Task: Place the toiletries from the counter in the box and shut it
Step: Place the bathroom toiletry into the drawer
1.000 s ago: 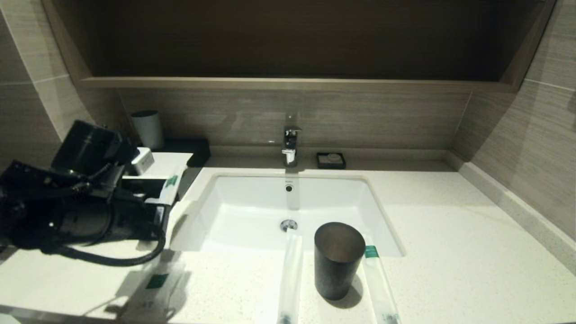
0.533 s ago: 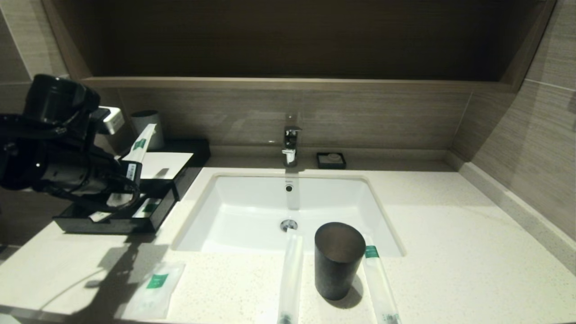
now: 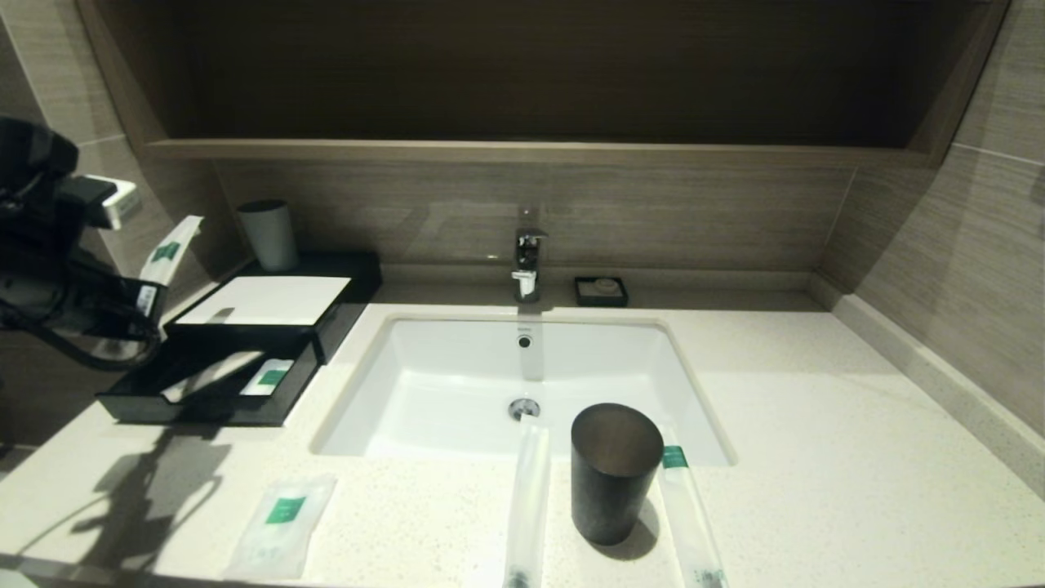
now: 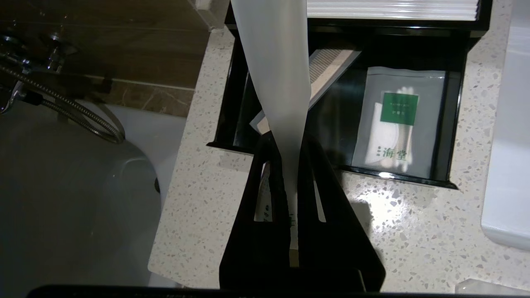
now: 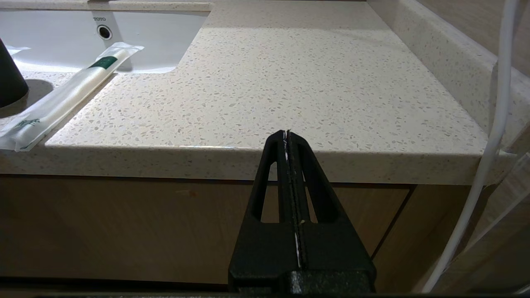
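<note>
Left wrist view shows you the left gripper (image 4: 290,142) clamped on a long sachet (image 4: 277,66), held above the box (image 4: 453,124) with its drawer open on the counter (image 4: 198,207). Your right gripper (image 5: 288,136) is pressed together below the counter edge.

Cup (image 3: 616,469) hides sachet (image 3: 690,523) (partly).

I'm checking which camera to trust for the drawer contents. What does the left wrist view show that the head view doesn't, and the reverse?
Only the left wrist view: the print on the flat sachet in the drawer.
Only the head view: the faucet, dark cup, soap dish and three sachets on the counter.
Both: the open black box, and the left claw shut on a long sachet.
</note>
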